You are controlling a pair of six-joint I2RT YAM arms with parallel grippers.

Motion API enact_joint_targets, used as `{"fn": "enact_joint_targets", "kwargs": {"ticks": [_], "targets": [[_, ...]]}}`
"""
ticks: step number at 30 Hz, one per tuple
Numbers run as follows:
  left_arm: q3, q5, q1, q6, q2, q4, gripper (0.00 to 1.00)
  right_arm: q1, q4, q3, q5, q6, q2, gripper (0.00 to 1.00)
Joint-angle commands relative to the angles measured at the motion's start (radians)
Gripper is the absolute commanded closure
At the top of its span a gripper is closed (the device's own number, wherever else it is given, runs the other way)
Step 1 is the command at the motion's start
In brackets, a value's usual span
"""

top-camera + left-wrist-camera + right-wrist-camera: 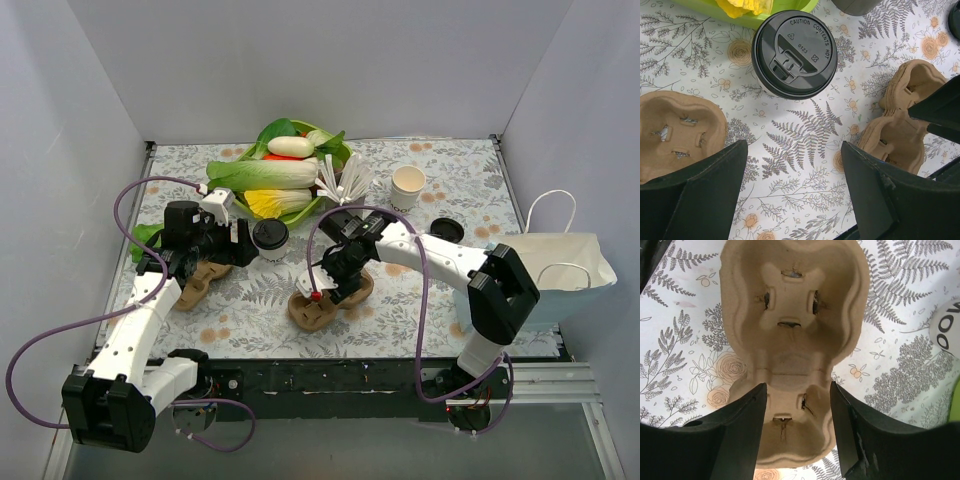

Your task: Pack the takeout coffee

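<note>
The takeout coffee [270, 237] is a cream-white cup with a black lid on it, standing on the table by the green bowl. In the left wrist view its lid [794, 54] lies ahead of my left gripper [795, 190], which is open and empty, a short way from the cup. My left gripper [240, 243] sits just left of the cup. My right gripper [325, 285] is open over the near end of a brown pulp cup carrier [795, 340], its fingers [740, 435] on either side of the near pocket. A second, open cup [407, 187] stands at the back right.
A second pulp carrier [200, 282] lies under the left arm. A loose black lid [447, 229] lies near a white paper bag [560, 270] at the right. White straws [345, 183] stand beside a green bowl [335, 150] of vegetables at the back.
</note>
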Motion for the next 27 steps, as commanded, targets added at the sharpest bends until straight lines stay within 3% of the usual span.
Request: {"fn": "enact_joint_targets", "kwargs": {"ticks": [1,27], "targets": [[0.006,0.013,0.004,0.011,-0.003,-0.001,0.25,0.013,-0.036,-0.011,-0.024,-0.034,0.013,0.40],[0.000,0.015,0.006,0.008,-0.002,0.006,0.25,0.018,-0.047,-0.014,0.037,0.011,0.062,0.57]]}}
